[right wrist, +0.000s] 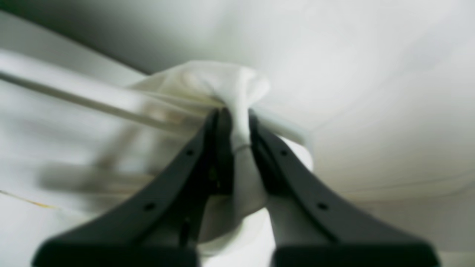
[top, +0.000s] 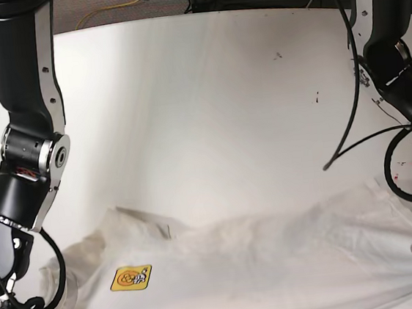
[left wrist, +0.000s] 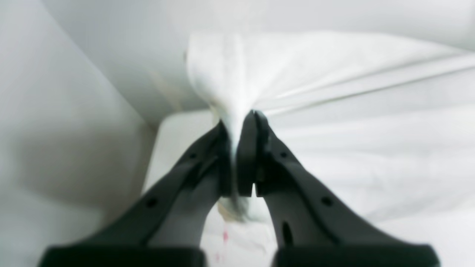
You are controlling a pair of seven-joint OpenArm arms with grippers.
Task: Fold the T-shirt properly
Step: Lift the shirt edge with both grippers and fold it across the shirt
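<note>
Two grippers clamp opposite ends of the T-shirt (top: 247,268), which lies stretched across the near edge of the white table (top: 207,95) with its small orange-and-yellow graphic (top: 131,277) facing up toward the right arm's side. In the left wrist view, the left gripper (left wrist: 241,122) is pinched tight on a gathered peak of cream cloth, from which taut creases fan outward across the garment. In the right wrist view, the right gripper (right wrist: 233,118) is likewise clenched on a bunched wad of fabric, a hem seam showing between the jaws. In the base view both grippers sit at the bottom corners of the frame, largely cut off, with the shirt spanning the space between them and one sleeve (top: 143,220) rumpled toward the table's far side. The step in hand appears to be spreading or lifting the garment by two points before a fold. To do it well, both arms should travel together at matched height, keeping the span lightly taut so that the cloth neither sags nor slips from the pinch. Uneven pulling would likely skew the body and leave diagonal wrinkles. The rumpled sleeve will probably need flattening before any crease is set.
</note>
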